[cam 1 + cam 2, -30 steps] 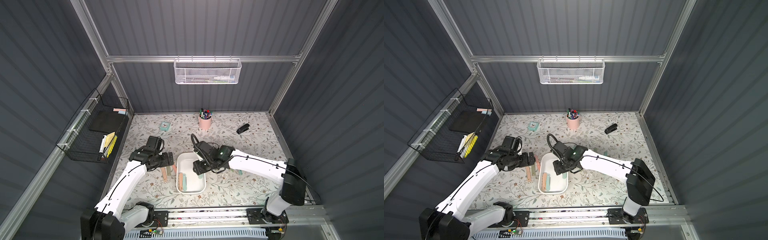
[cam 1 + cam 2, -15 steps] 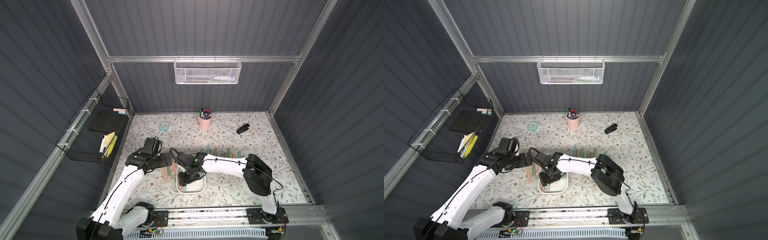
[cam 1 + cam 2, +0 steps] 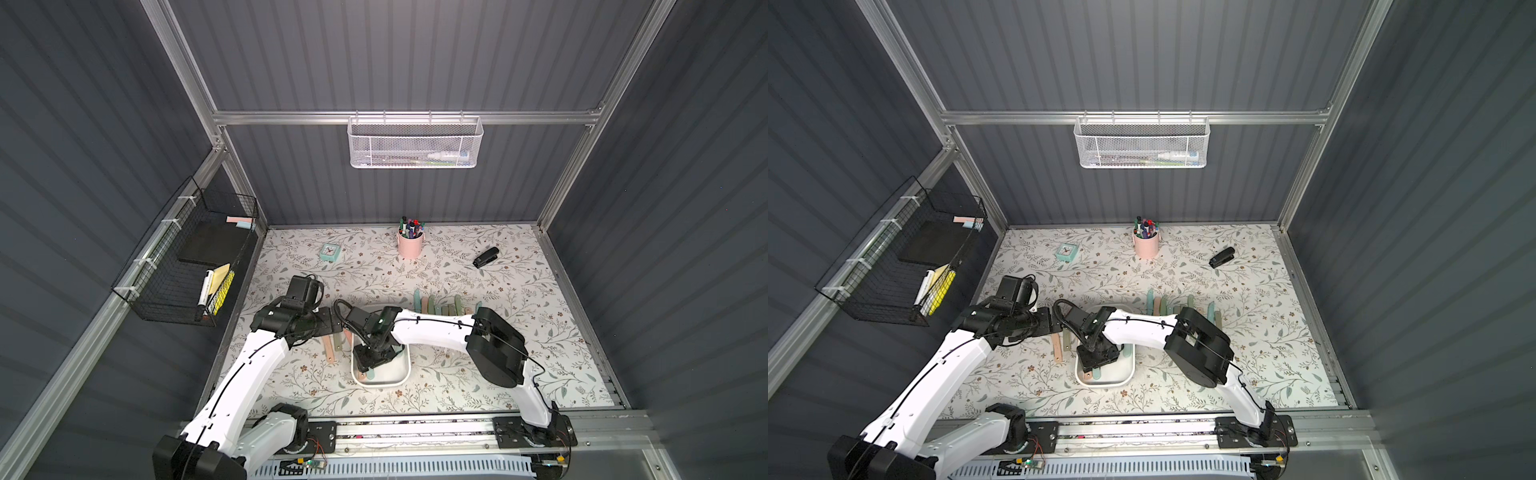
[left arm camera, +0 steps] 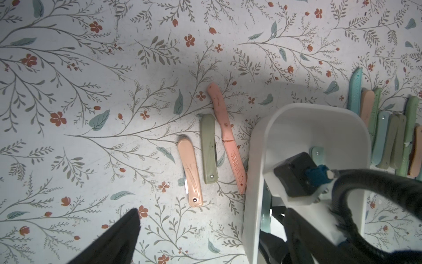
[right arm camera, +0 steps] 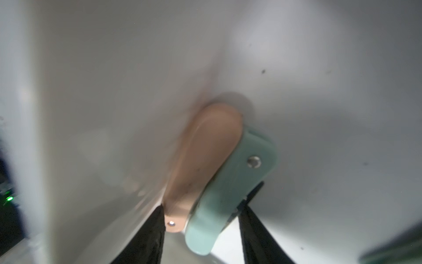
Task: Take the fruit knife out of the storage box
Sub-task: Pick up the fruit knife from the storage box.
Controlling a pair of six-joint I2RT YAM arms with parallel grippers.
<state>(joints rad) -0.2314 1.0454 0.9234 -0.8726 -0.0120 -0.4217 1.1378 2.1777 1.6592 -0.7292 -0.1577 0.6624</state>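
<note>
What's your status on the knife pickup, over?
Left gripper open, hovering beside the storage box. Right gripper down inside it, jaws straddling the pink knife and teal knife; grip unclear. Knives overlap, tight against the box wall.

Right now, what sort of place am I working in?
Probably a staged desk corner inside a panelled robot cell: pen cup, clock and stapler on a floral top.

The storage box [image 4: 254,173] is plain white. Between the black fingers [image 5: 148,240] of the right tool [image 5: 211,196]: one peach knife [image 5: 205,155], one mint-green knife [image 5: 230,189]. The surface [image 3: 449,266] bears grey twigs, teal leaves, rust-red blossoms on white.
</note>
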